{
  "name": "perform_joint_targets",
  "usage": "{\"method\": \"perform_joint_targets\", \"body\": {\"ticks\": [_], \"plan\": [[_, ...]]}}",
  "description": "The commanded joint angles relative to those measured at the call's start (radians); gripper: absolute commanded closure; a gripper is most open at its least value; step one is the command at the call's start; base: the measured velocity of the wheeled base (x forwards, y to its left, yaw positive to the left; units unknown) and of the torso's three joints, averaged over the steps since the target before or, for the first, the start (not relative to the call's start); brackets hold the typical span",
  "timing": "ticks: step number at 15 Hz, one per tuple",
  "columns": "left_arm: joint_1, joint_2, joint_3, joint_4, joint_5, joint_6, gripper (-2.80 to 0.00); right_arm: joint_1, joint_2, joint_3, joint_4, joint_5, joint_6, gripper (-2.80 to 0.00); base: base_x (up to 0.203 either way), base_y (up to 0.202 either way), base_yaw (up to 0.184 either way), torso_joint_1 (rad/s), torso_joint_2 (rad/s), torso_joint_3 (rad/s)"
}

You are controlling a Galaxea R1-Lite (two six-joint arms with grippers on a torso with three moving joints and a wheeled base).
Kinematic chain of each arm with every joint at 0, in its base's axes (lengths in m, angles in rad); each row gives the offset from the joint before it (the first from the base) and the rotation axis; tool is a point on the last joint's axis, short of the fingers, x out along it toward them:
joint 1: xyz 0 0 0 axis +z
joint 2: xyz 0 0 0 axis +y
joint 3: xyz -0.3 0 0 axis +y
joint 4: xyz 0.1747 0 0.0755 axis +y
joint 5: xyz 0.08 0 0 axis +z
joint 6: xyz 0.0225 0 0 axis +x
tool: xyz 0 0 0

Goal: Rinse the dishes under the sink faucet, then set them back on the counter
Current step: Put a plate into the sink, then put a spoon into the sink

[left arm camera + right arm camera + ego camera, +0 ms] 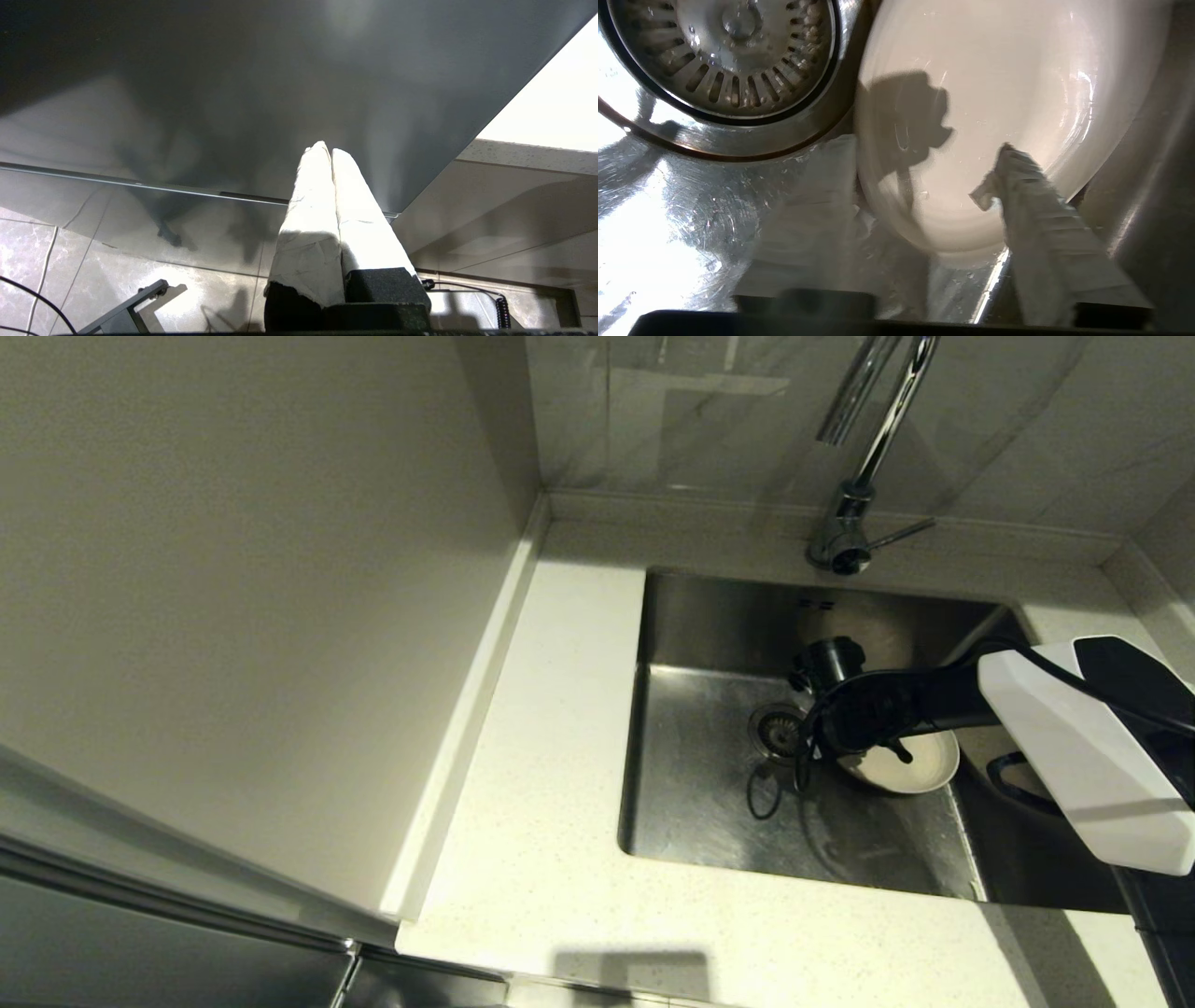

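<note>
A round white plate (910,767) lies on the floor of the steel sink (700,803), just right of the drain strainer (777,730). My right gripper (920,149) is down in the sink and open. It straddles the near rim of the plate (994,70): one finger is over the plate's inside and the other is outside, over the sink floor beside the strainer (733,56). The chrome faucet (878,439) stands behind the sink, and I see no water running. The bowl and the spoon are out of view. My left gripper (329,149) is shut and empty.
The speckled counter (551,784) runs along the sink's left and front sides, with a wall on the left. The faucet's lever (904,532) points right. A pale reflection shows on the sink's back wall near the overflow slots (817,606). The left arm hangs low, facing a cabinet front (233,93) and floor tiles.
</note>
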Motion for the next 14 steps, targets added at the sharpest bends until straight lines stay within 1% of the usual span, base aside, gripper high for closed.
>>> {"method": "perform_joint_targets", "body": {"ticks": [1,4,7,9,11,12,13,14], "plan": [[0.0,-0.003,0.0,0.0,0.0,-0.001,0.0,0.007,-0.038,0.015,0.001,-0.003,-0.002,-2.8,0.0,0.0,0.0,0.0,0.0,0.0],[0.0,-0.003,0.0,0.0,0.0,-0.001,0.0,0.02,-0.12,0.08,-0.003,-0.003,-0.002,-2.8,0.0,0.0,0.0,0.0,0.0,0.0],[0.0,-0.003,0.0,0.0,0.0,-0.001,0.0,0.029,-0.273,0.126,0.014,-0.002,-0.006,-2.8,0.0,0.0,0.0,0.0,0.0,0.0],[0.0,-0.003,0.0,0.0,0.0,-0.001,0.0,0.03,-0.395,0.137,0.103,0.009,-0.007,-2.8,0.0,0.0,0.0,0.0,0.0,0.0],[0.0,-0.003,0.0,0.0,0.0,-0.001,0.0,0.03,-0.526,0.138,0.276,0.052,0.004,-2.8,0.0,0.0,0.0,0.0,0.0,0.0],[0.0,-0.003,0.0,0.0,0.0,-0.001,0.0,0.03,-0.585,0.129,0.388,0.069,0.024,0.0,0.0,0.0,0.0,0.0,0.0,0.0],[0.0,-0.003,0.0,0.0,0.0,-0.001,0.0,0.028,-0.62,0.088,0.472,0.079,0.048,0.0,0.0,0.0,0.0,0.0,0.0,0.0],[0.0,-0.003,0.0,0.0,0.0,-0.001,0.0,0.022,-0.639,0.032,0.518,0.084,0.071,0.0,0.0,0.0,0.0,0.0,0.0,0.0]]}}
